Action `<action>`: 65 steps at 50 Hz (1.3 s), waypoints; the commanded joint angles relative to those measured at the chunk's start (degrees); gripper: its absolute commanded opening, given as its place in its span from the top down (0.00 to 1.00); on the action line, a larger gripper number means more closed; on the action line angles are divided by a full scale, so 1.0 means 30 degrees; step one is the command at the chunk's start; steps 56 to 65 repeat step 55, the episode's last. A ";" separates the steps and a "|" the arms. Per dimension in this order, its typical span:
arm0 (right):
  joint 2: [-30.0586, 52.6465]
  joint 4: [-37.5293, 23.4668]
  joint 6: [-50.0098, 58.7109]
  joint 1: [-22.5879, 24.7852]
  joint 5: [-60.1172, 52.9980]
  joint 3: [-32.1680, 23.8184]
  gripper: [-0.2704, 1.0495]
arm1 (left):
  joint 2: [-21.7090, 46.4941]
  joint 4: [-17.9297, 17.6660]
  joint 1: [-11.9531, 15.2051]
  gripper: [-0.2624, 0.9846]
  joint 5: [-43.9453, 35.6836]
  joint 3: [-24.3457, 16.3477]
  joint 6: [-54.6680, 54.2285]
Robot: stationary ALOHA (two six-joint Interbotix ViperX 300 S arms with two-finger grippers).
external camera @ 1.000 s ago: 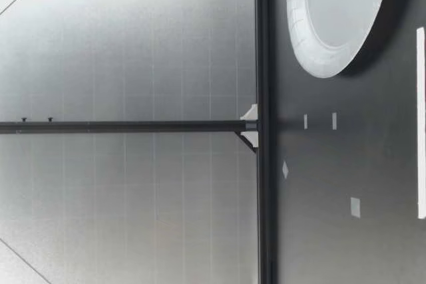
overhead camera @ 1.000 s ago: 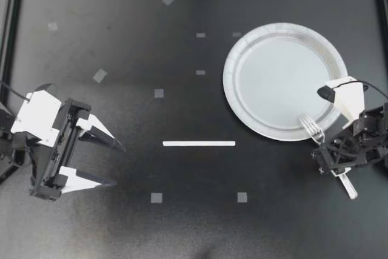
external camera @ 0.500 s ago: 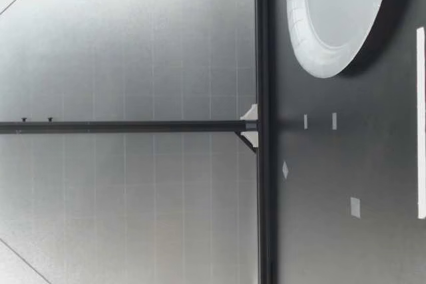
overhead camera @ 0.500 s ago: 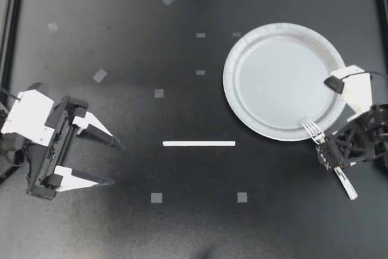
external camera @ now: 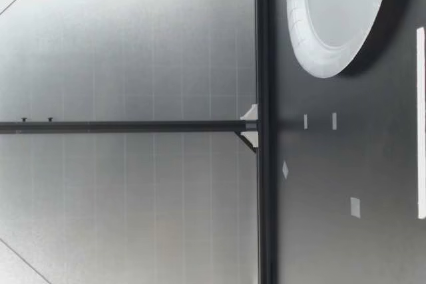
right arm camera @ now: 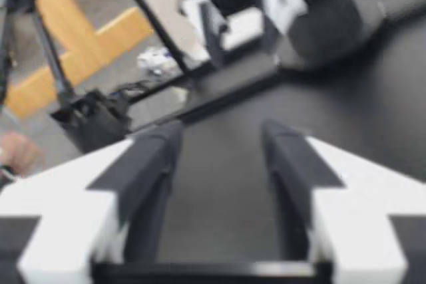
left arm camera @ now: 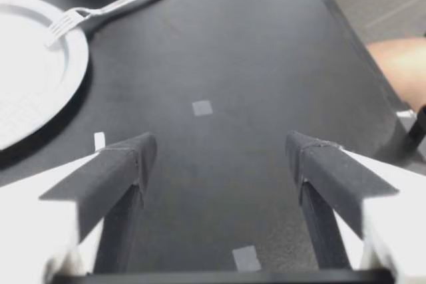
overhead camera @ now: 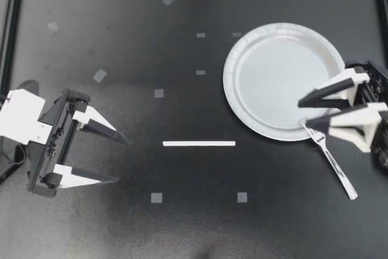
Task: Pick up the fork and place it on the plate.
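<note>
Left gripper: my left gripper point(overhead camera: 120, 161) is parked on its own side of the table point(overhead camera: 200, 222). Its fingers are spread wide with nothing between them. It's pretty much where it was a second ago, just nudged a bit outward.

Fork: the fork point(overhead camera: 331, 159) lies slanted, handle flat on the table and tines up on the rim of the paper plate point(overhead camera: 237, 59). It sits exactly where it did over the last second.

Right gripper: here's the actual change. Half a second ago my right gripper point(overhead camera: 304, 114) pointed down and was open at the fork's handle. Now it has swung up, and it hangs with fingers apart over the plate's edge, high above the tines. The right wrist view shows nothing between them either.

Plate: it hasn't moved and is bare apart from those tines on the rim nearest my right arm.

What it means: looks to me like the release just happened, so the placing step is basically spent. Only the fork's head is on the plate though, and the handle is on the table. I'd call that a partial placement at best.
</note>
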 commanded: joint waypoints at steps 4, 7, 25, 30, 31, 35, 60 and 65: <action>0.1230 -0.0205 -0.3428 -0.0088 -0.0879 0.0381 0.39 | -0.0088 -0.0557 0.0381 0.23 -0.0234 -0.0029 0.0000; 0.1816 -0.0176 -0.4248 -0.0059 -0.1377 0.0469 0.39 | -0.0059 -0.0674 0.0352 0.23 -0.0264 0.0059 0.0000; 0.3105 -0.0176 -0.5127 -0.0088 -0.2285 0.0908 0.39 | 0.0000 -0.1846 0.0352 0.23 -0.0850 -0.0088 0.0000; 0.3105 -0.0146 -0.5127 -0.0088 -0.2285 0.0879 0.39 | 0.0059 -0.2344 0.0381 0.23 -0.0732 -0.0088 0.0000; 0.3105 -0.0146 -0.5127 -0.0059 -0.2285 0.0879 0.39 | 0.0088 -0.2344 0.0381 0.23 -0.0645 -0.0117 0.0029; 0.3193 -0.0146 -0.5127 -0.0088 -0.2256 0.0908 0.39 | 0.0176 -0.2402 0.0410 0.23 -0.0557 -0.0088 0.0029; 0.3604 0.0234 -0.5098 -0.0059 -0.2285 0.0879 0.39 | -0.0117 -0.2432 0.0410 0.23 -0.1318 0.0264 0.0146; 0.3604 0.0234 -0.5098 -0.0059 -0.2285 0.0879 0.39 | -0.0117 -0.2432 0.0410 0.23 -0.1318 0.0264 0.0146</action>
